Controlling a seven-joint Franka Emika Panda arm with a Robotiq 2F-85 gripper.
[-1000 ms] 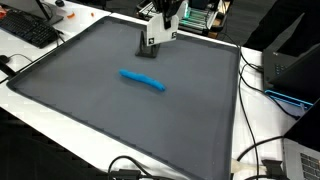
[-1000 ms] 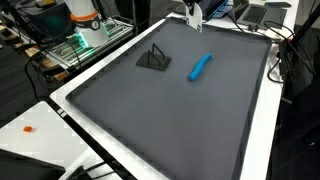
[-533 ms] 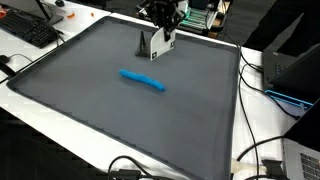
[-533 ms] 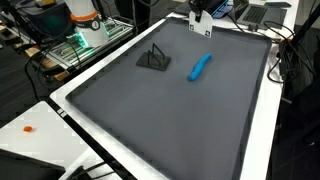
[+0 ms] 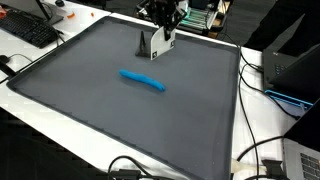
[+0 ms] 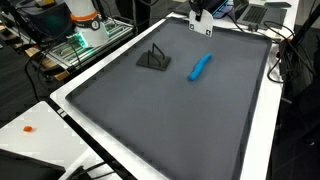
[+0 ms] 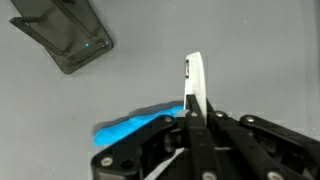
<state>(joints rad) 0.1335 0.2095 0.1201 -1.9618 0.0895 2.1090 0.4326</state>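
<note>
In both exterior views the claw point(image 5: 163, 17) point(image 6: 200, 13) sits at the 12 o'clock edge of the worktop point(image 5: 120, 120). The top of the frame cuts it off, but its dark lower part shows, with a broad white plate below it. The wrist view settles it: the claw point(image 7: 192, 118) is pinched tight on the white plate, seen edge-on. The plate sticks out from between the fingers toward 12 o'clock. Its held end is hidden inside the grip, but the exterior views show its broad face.

A blue piece point(image 7: 135, 130) lies on the grey mat under the claw, at about 8 o'clock from the fingertips. Its right end is covered by the black fingers, and whether the plate touches it cannot be told. In the exterior views the same blue piece point(image 5: 142, 80) point(image 6: 200, 67) lies whole and flat, apart from the claw and toward 6 o'clock of it.

A dark stand point(image 7: 65, 35) is at 10 o'clock in the wrist view, with its upper corner clipped by the frame. In an exterior view it point(image 6: 153, 58) is at 9 o'clock of the blue piece, well apart from it. Seen from the far side, the stand point(image 5: 148, 42) sits just left of the claw and partly merges with it.

A keyboard point(image 5: 30, 30) lies off the mat at 10 o'clock, cut by the frame edge.
</note>
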